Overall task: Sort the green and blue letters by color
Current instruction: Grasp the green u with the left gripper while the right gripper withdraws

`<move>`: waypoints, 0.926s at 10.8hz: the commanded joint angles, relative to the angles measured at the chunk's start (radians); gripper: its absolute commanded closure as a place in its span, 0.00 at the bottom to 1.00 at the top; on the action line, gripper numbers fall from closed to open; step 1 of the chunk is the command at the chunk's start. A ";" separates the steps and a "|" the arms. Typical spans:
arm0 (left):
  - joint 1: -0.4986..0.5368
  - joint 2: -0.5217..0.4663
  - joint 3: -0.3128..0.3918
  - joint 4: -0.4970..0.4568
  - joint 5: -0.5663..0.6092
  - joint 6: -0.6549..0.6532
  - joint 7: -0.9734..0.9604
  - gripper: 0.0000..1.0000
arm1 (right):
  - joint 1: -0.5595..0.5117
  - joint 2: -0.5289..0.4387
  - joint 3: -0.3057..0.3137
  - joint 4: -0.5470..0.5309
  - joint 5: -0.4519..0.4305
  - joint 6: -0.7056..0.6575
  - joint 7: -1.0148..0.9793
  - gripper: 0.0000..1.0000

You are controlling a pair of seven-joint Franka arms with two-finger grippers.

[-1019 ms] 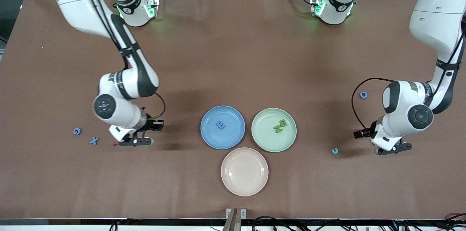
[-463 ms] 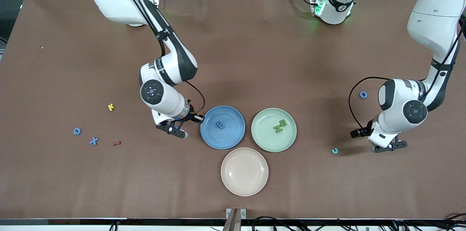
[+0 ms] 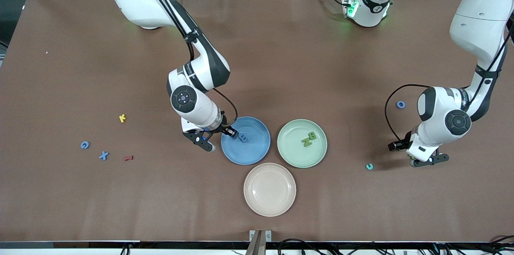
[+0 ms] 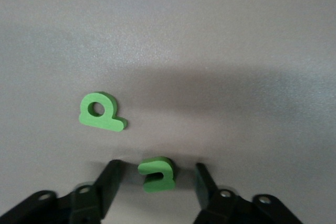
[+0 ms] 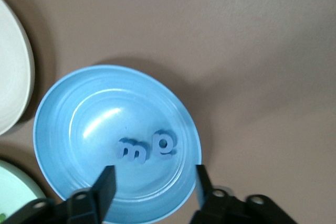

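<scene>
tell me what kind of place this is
Probably a robot lab: a brown-covered table with two arms bolted at its edge, toy letters sorted onto a blue plate and a green plate, and power strips and cables along the table's edges.

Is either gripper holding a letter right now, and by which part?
Neither. The right gripper stands open over the blue plate; the left gripper stands open around a small green letter on the table, not clamping it.
</scene>
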 commanded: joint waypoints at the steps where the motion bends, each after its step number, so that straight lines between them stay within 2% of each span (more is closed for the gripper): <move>1: 0.014 0.002 -0.009 -0.003 0.015 0.013 0.013 1.00 | -0.053 0.008 -0.004 0.014 -0.001 -0.046 -0.152 0.00; 2: 0.011 0.000 -0.009 0.000 0.017 0.013 0.014 1.00 | -0.095 0.007 -0.007 -0.003 -0.014 -0.073 -0.273 0.00; 4: -0.010 -0.015 -0.010 0.018 0.016 0.003 0.002 1.00 | -0.132 -0.045 -0.056 -0.089 -0.127 -0.079 -0.459 0.00; 7: -0.093 -0.076 -0.009 0.034 -0.046 -0.058 -0.053 1.00 | -0.234 -0.070 -0.069 -0.127 -0.133 -0.078 -0.739 0.00; 10: -0.244 -0.084 -0.003 0.069 -0.118 -0.065 -0.269 1.00 | -0.375 -0.059 -0.072 -0.126 -0.138 -0.070 -1.018 0.00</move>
